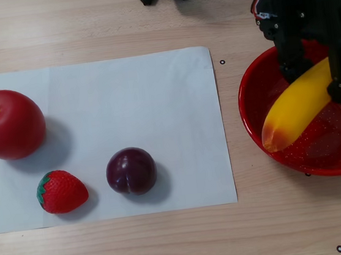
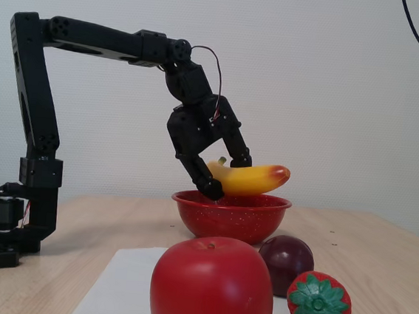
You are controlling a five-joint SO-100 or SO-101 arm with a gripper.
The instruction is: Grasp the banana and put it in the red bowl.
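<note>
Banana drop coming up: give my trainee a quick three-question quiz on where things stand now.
1. True or false: the banana lies loose in the red bowl.
2. In the other view, which fruit on the white paper is nearest the bowl? A apple; B strawberry; C plum.
3. Fill in: the banana's orange-red end points away from the ___ base.

Key:
1. False. The gripper holds it, just above the rim.
2. C.
3. Arm's.
</note>
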